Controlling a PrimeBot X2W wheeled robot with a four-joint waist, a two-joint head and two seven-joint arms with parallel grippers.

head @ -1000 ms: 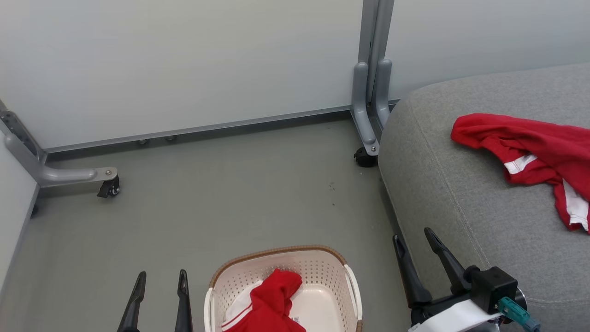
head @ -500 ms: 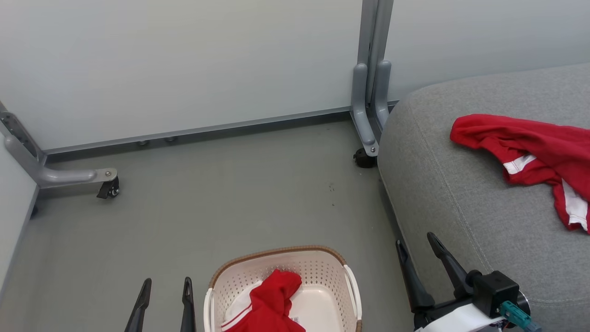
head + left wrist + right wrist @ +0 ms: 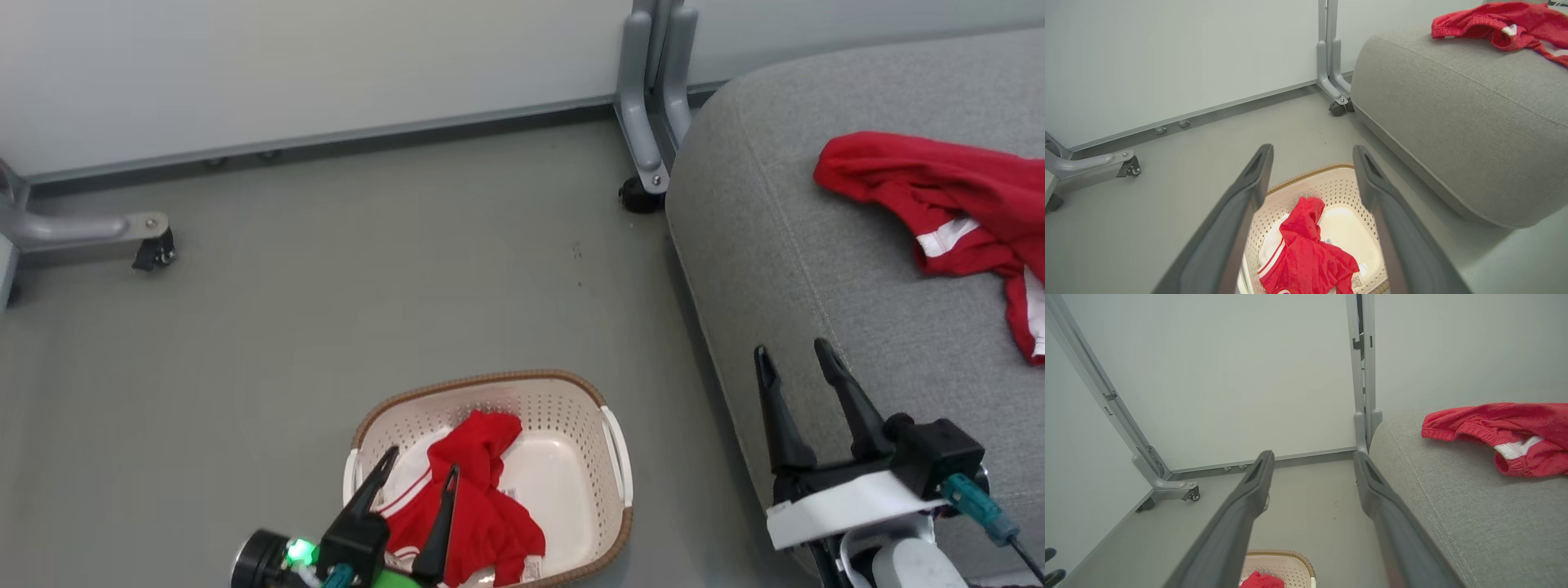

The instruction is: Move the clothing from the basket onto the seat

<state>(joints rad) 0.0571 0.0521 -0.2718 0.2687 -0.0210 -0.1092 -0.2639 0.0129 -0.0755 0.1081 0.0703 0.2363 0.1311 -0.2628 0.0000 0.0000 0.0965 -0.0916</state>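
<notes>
One red garment of the clothing [image 3: 478,498] lies crumpled in the cream perforated basket [image 3: 482,378] on the floor. Another red garment with white trim [image 3: 939,188] lies on the grey seat [image 3: 816,269] at the right. My left gripper [image 3: 422,460] hangs open over the basket's near left side, above the garment and holding nothing. The left wrist view looks down between the open left gripper [image 3: 1311,149] at the garment [image 3: 1302,249] in the basket [image 3: 1331,188]. My right gripper [image 3: 790,349] is open and empty over the seat's front edge. Its wrist view shows the right gripper [image 3: 1312,454] and the seat [image 3: 1453,498].
The basket stands on grey floor, left of the seat's rounded corner. A pale partition wall closes the far side. Its grey frame feet end in casters, one [image 3: 641,196] by the seat's corner and one [image 3: 155,249] at the far left.
The head camera has tilted down, so the whole picture shifted up. My left gripper has moved right, from beside the basket to over it. The right gripper stays open near the seat's edge.
</notes>
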